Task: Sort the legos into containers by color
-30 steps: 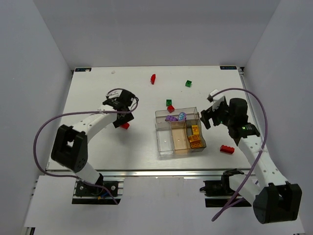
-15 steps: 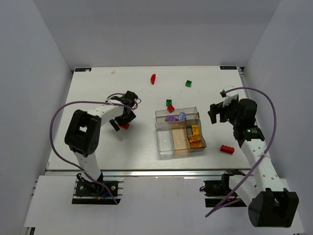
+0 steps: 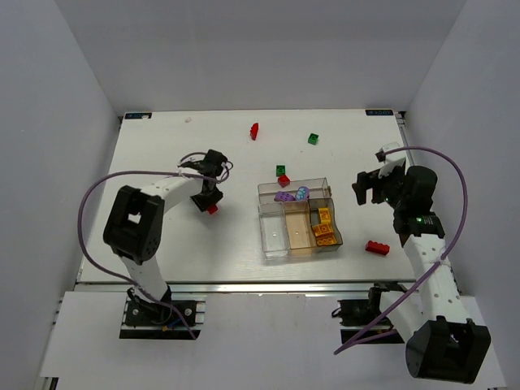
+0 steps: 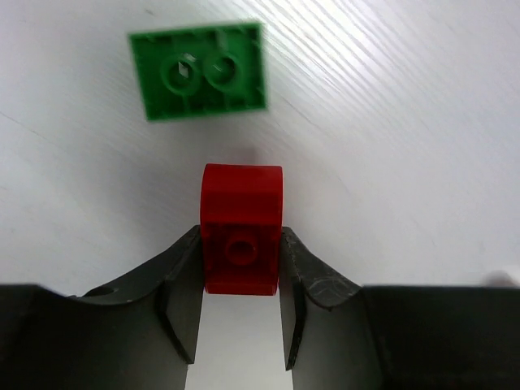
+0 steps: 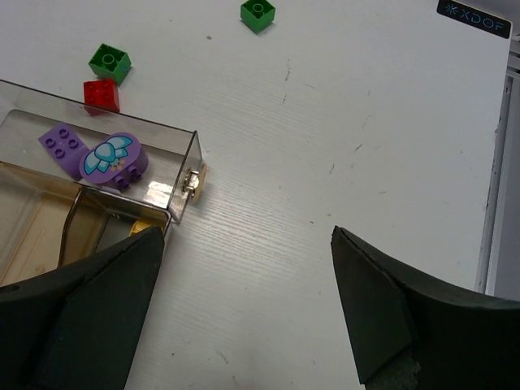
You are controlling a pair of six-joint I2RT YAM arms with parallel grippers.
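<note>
table [image 3: 154, 252] is white. nearest, at 4 o'clock from the tray [image 3: 275, 234] and apart from it, lies a lone red brick [image 3: 376, 247]. inside the tray, yellow bricks [image 3: 324, 224] sit in the narrow compartment at 3 o'clock, and lilac pieces [image 3: 291, 195] sit in the wide one at 12 o'clock. at 9 o'clock from the tray, well apart, the left gripper [image 3: 210, 201] is low over the table, jaws clamped on a small red brick [image 4: 241, 231], both pads against its sides. whether it is lifted i cannot tell. just past it, at 11 o'clock in the wrist view, a green brick [image 4: 199, 71] lies underside up, not touching it. at 3 o'clock from the tray the right gripper [image 5: 246, 231] hangs with jaws wide apart over bare table. just outside the tray's far wall sits a red cube [image 3: 283, 180], with a green cube [image 3: 280, 170] just beyond. farthest are a red piece [image 3: 254, 130] at 11 o'clock and a green piece [image 3: 313, 139] at 12 o'clock.
</note>
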